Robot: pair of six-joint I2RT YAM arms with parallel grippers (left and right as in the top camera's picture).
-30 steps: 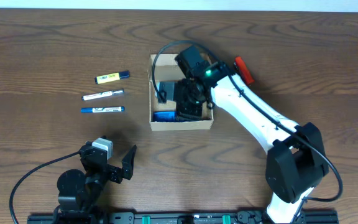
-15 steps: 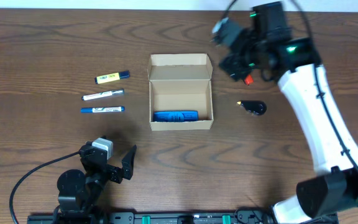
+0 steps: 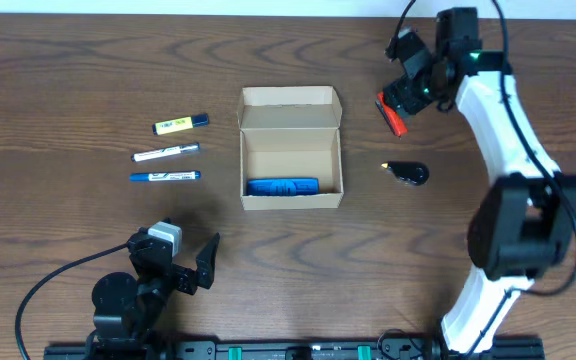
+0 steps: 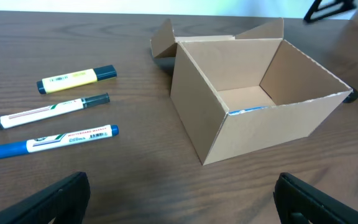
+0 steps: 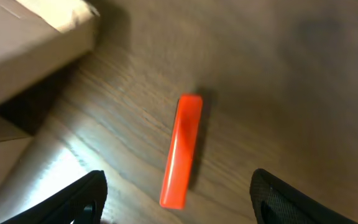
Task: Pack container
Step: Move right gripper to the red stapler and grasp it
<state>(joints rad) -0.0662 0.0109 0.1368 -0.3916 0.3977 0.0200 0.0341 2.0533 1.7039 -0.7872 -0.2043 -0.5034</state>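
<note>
My right pincer (image 3: 400, 93) hangs spread wide over the red marker (image 5: 182, 149), right of the container (image 3: 292, 200). My left pincer (image 4: 182, 183) gapes wide too.

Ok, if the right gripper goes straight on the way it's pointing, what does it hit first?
The right gripper would probably first meet the red marker, lying on the table centred between its open fingers. How far above it hangs is unclear.

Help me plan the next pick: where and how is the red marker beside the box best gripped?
Likely best: grip the red marker at mid-length, across its narrow width, coming straight down. It lies flat on the table, long and slim, with bare wood along both long sides, so open jaws can straddle it.
</note>
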